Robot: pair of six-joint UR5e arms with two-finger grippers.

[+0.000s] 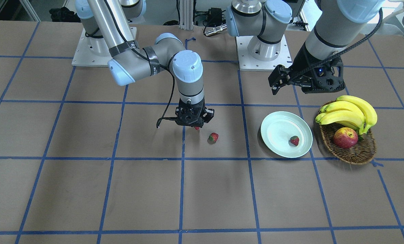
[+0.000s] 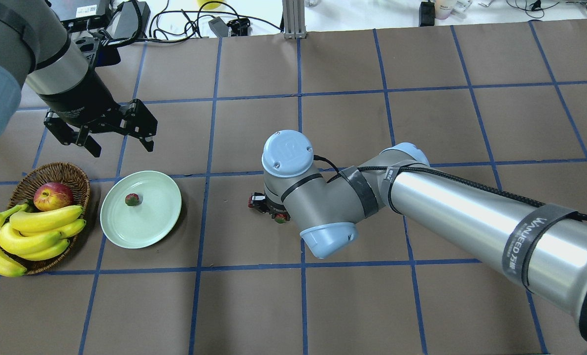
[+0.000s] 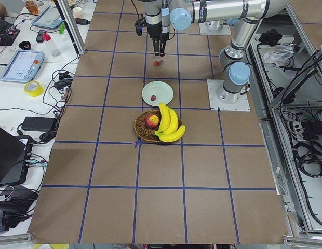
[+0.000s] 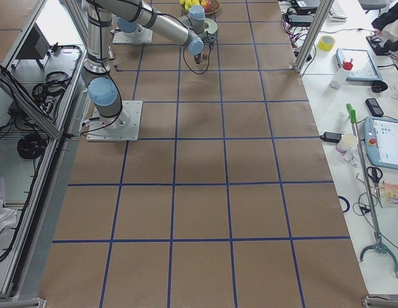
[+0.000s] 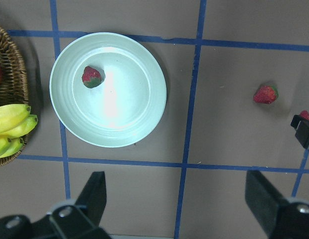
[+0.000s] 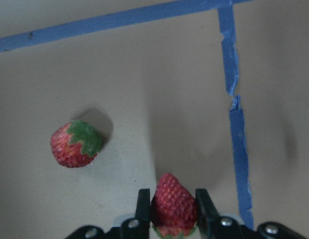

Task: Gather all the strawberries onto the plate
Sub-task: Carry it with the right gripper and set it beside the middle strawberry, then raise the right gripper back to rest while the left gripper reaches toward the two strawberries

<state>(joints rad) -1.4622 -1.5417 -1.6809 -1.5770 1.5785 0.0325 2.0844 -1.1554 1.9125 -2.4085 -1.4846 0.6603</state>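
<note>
One strawberry (image 1: pixel 294 140) lies in the pale green plate (image 1: pixel 275 127), also seen in the left wrist view (image 5: pixel 91 76). A second strawberry (image 1: pixel 213 137) lies on the table near the middle; it shows in the right wrist view (image 6: pixel 75 144). My right gripper (image 1: pixel 196 127) is opening around a third strawberry (image 6: pixel 173 202), just above the table beside the second one. My left gripper (image 1: pixel 279 81) is open and empty, raised behind the plate (image 2: pixel 160 217).
A brown wicker basket (image 1: pixel 359 153) with bananas (image 1: pixel 351 112) and an apple (image 1: pixel 345 137) stands next to the plate, on the side away from the strawberries. Blue tape lines grid the brown table. The arm bases stand at the table's robot side.
</note>
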